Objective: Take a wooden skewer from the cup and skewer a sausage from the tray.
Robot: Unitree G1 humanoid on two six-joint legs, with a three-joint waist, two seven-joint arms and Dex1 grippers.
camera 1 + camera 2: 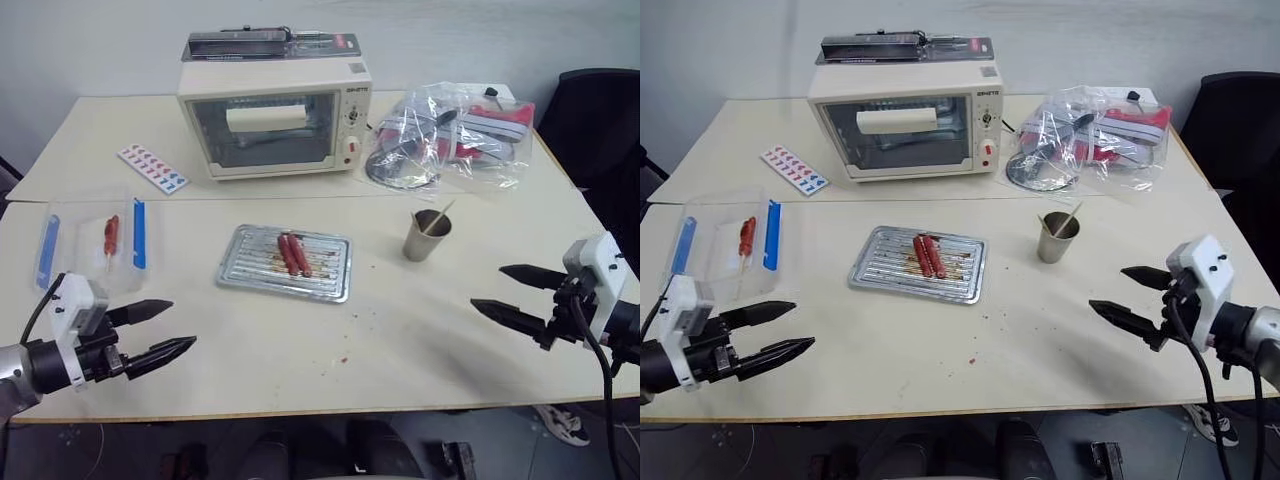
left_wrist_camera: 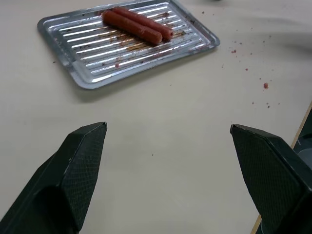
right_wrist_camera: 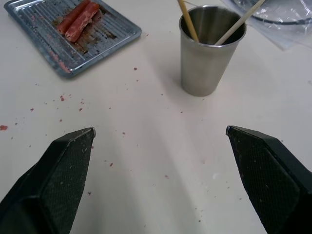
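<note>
Jaws wide; toaster oven (image 1: 275, 118) badge unreadable.

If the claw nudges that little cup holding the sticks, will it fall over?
Probably it tips fairly easily: the cup is narrow and tapers toward its base, and looks nearly empty, so likely light. The two skewers lean over its rim, which could pull it sideways. Its metal-looking wall may also slip on the smooth table.

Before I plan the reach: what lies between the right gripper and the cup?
Only bare tabletop with small red-brown crumbs; the right wrist view shows nothing standing between the right gripper and the cup.
</note>
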